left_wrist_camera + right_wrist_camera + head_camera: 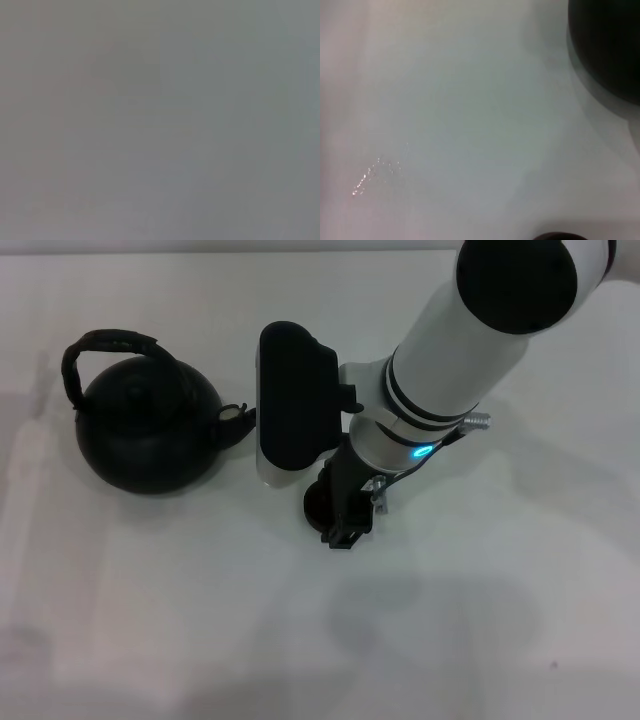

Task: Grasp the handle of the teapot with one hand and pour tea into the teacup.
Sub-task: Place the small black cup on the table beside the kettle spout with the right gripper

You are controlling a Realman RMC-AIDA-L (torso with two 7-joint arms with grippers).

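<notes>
- Toward the table's [500, 620] left edge: matte black teapot [150, 435], upright, spout [232, 418] pointing right toward the centre.
- Arched handle [105, 350] leans rearward.
- Right gripper [340, 515] over the teacup [316, 506]; fingers open.

One teapot [148, 430] with one arched handle [100, 352] and one spout [235, 417] sits toward the table's [480, 620] left edge. One arm [450, 360] reaches over the middle, with one small dark round thing beneath it (probably the cup [316, 505]).
</notes>
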